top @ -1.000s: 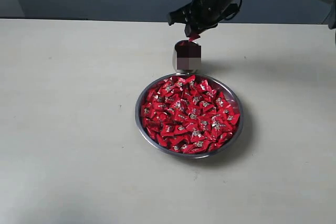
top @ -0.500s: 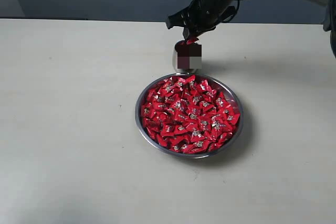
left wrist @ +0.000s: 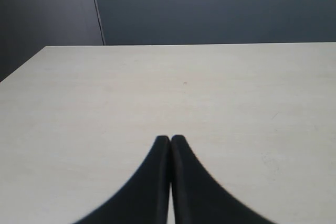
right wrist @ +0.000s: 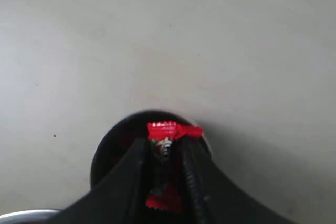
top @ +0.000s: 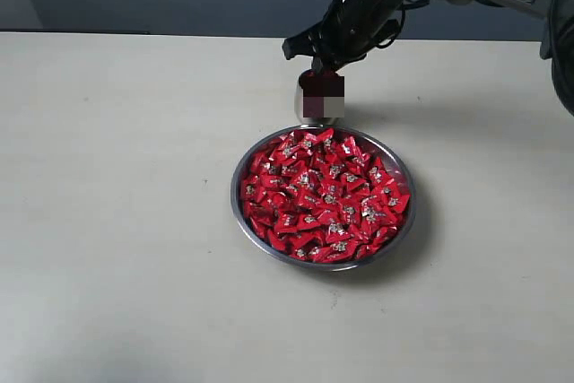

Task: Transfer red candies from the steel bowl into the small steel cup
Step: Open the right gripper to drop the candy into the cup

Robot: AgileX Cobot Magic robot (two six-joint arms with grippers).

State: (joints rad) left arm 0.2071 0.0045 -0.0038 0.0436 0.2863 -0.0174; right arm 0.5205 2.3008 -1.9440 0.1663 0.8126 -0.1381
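Worktop [top: 117,221]: pale, fills most of the exterior frame.

Steel bowl [top: 236,208]: centre of frame, heaped with red candies [top: 323,195]. The heap looks the same as a second ago.

Small steel cup [top: 320,100]: upright, just above the bowl's upper rim. Cannot tell whether the two touch.

Right hand [top: 319,58]: top centre. Over the last second it lowers slightly and now sits directly above the cup mouth. Jaws partly closed, pinching a single candy [right wrist: 167,131], with the same gap throughout. The wrist view puts that candy over the cup's dark opening, and it is not yet released.

Judgement: alignment looks finished, so the drop is due next. With the bowl still this full, the task is far from done.

Left hand [left wrist: 170,141]: fingers pressed together, holding nothing, over the worktop.
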